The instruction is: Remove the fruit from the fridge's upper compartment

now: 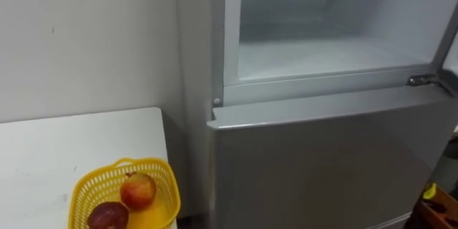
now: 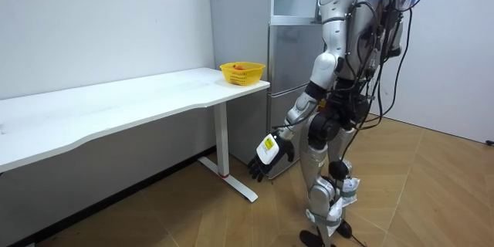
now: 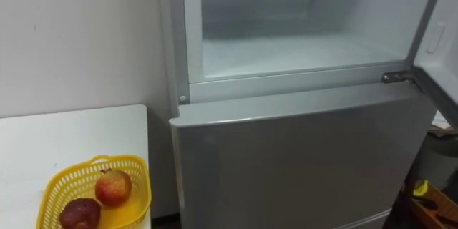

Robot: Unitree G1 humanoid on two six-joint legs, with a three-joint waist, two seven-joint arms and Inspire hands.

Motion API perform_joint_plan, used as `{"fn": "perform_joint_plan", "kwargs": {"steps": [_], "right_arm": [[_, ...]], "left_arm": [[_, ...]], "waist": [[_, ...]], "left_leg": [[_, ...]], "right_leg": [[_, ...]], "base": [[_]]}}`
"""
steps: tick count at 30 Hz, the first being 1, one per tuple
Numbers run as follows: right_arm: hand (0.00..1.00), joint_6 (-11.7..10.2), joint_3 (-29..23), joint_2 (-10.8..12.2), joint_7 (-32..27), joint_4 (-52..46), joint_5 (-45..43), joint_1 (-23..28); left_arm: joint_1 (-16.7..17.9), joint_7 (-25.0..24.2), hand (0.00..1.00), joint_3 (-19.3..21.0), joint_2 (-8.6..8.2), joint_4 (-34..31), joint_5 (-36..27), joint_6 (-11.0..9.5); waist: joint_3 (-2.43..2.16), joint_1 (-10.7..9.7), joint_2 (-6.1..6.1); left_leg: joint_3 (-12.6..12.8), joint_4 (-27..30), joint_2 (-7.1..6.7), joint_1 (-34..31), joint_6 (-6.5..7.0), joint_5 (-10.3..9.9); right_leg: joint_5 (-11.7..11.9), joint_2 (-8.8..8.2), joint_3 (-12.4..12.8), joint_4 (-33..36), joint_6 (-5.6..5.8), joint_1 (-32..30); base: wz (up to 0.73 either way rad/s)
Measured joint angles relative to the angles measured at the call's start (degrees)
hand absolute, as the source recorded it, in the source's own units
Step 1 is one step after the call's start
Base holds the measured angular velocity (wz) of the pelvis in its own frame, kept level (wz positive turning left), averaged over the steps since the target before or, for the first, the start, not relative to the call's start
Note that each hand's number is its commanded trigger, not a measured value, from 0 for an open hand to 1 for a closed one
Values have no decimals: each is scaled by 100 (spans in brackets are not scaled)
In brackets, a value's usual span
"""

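Note:
The upper fridge compartment (image 1: 336,54) stands open before me, and the white shelf floor that I can see is bare. Its door (image 3: 438,39) is swung out at the right, and the hinge (image 1: 422,80) shows. Below it the grey lower door (image 1: 329,164) is closed. In the room view I stand facing the fridge (image 2: 289,46). My left hand (image 2: 272,157) hangs low at my side with relaxed fingers and holds nothing.
A yellow basket (image 1: 86,189) sits on the corner of the white table (image 1: 57,150) left of the fridge. It holds a red-yellow apple (image 1: 139,189) and a darker fruit (image 1: 107,216). Small orange and yellow things (image 1: 436,204) lie low at the right.

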Motion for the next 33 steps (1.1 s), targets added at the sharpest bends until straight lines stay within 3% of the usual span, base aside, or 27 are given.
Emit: {"fn": "perform_joint_plan", "kwargs": {"steps": [8, 16, 21, 25, 29, 33], "right_arm": [[0, 3, 445, -22, 919, -553, 77, -241], [0, -42, 613, -59, 1283, -999, -382, -286], [0, 26, 989, -233, 1865, -1049, -580, -285], [0, 139, 1139, -315, 2426, -1076, -1055, -262], [0, 213, 1371, -495, 2827, -1121, -1510, -256], [0, 333, 1497, -507, 3171, -1117, -1718, -248]], "left_arm": [[9, 5, 0, -71, -37, 132, 5, -39], [0, 26, 0, -71, -47, 179, 219, -107], [-18, -26, 0, -74, -50, 359, 287, -115], [-64, -153, 0, -73, -17, 430, 298, -114], [-129, -228, 0, -118, -8, 429, 361, -97], [-194, -226, 0, -171, 23, 430, 354, -59]], "waist": [[-4, 31, 61], [-23, 162, 98], [-14, 165, 68], [15, 151, -46], [-3, 249, -128], [-21, 297, -133]], "left_leg": [[-21, 3, -4, -12, 0, 0], [-21, 35, -4, 7, -2, 2], [-22, 47, -4, 2, -3, 3], [-154, 106, -10, -20, -3, 2], [-242, 119, -12, -71, -5, 1], [-251, 123, -10, -86, -5, 1]], "right_leg": [[2, -29, -88, 36, -7, -17], [3, -28, -87, 50, -9, -7], [4, -35, -97, 54, -10, 0], [5, -59, -232, 11, -12, 70], [6, -59, -272, -2, -14, 78], [10, -57, -276, 5, -22, 89]], "base": [[3], [0], [0], [17], [9], [0]]}}
